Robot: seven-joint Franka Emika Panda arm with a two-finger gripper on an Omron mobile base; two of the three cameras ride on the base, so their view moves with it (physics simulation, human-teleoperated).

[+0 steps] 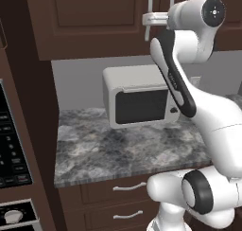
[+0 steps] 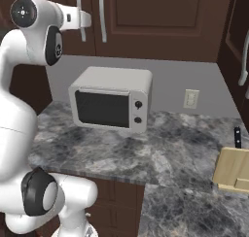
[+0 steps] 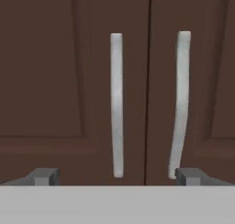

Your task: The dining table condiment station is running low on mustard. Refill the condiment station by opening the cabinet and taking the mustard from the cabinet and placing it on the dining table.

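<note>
The cabinet (image 3: pixel 55 81) is dark brown wood with two doors, both shut. Each door carries a long silver bar handle beside the centre seam: the left handle (image 3: pixel 117 103) and the right handle (image 3: pixel 181 103). My gripper (image 3: pixel 117 176) is open and faces the doors a short way off, with the left handle centred between its fingertips (image 3: pixel 43 176) and nothing held. From the base views the gripper (image 1: pixel 147 20) (image 2: pixel 86 18) is raised to the cabinet (image 1: pixel 94 17) (image 2: pixel 155 17) at handle height. The mustard is hidden and the dining table is out of view.
Below the cabinet a white microwave (image 1: pixel 137 102) (image 2: pixel 112 102) stands on a grey marbled counter (image 1: pixel 118 149) (image 2: pixel 160 148) with drawers (image 1: pixel 118 187) under it. An oven control panel (image 1: pixel 12 145) is at the left. A wooden knife block (image 2: pixel 233 170) and a wall outlet (image 2: pixel 191 98) are at the right.
</note>
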